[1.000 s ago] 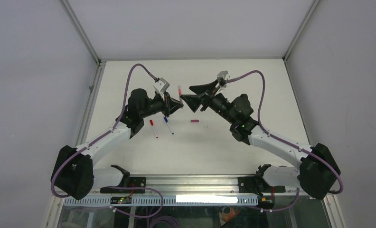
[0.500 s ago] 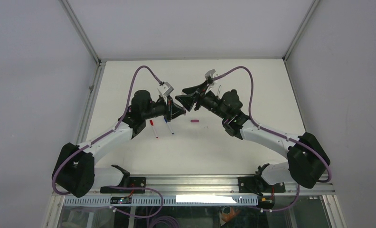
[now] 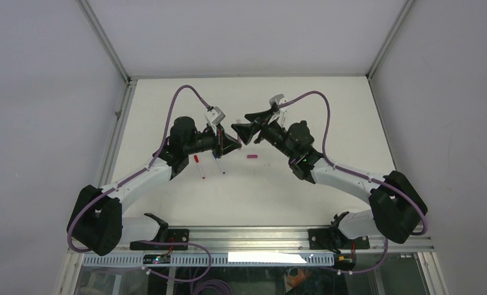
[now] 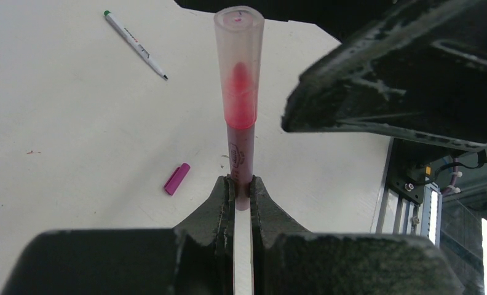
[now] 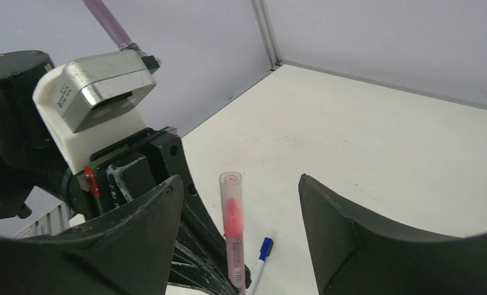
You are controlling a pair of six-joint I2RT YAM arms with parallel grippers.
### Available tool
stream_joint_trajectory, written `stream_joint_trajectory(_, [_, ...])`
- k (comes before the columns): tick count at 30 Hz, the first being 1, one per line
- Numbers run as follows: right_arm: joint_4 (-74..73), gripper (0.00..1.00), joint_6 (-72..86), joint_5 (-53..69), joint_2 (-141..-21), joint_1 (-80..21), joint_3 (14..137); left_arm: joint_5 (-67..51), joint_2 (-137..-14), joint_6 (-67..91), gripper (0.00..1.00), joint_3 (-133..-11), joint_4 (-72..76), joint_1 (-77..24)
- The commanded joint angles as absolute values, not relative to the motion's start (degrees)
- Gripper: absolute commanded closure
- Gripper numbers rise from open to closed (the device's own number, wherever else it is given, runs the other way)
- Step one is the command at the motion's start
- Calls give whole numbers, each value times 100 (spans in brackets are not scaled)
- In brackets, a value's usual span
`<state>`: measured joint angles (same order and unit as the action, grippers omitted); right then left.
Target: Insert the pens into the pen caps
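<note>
The left claw pinches a pink pen upright, clear cap above its fingertips. The right claw stands wide, straddling that cap.

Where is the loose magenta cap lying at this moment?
In the top view the magenta cap lies flat on the table near its middle, to the right of the blue-ended pen and apart from it.
</note>
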<state>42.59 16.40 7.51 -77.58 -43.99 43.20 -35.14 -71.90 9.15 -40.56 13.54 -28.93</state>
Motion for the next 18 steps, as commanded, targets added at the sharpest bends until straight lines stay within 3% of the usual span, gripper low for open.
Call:
stream_joint_trajectory(1, [4704, 29, 1479, 405, -7591, -4341, 4321, -3748, -7127, 826, 100, -4126, 1616, -2944])
stream_joint_trajectory(16, [4476, 48, 1631, 853, -8036, -4341, 4607, -3779, -7123, 823, 100, -4157, 1608, -2944])
stream_joint_trajectory(18, [4396, 57, 1627, 925, -8080, -4340, 4654, -3786, -7128, 815, 100, -4169, 1608, -2944])
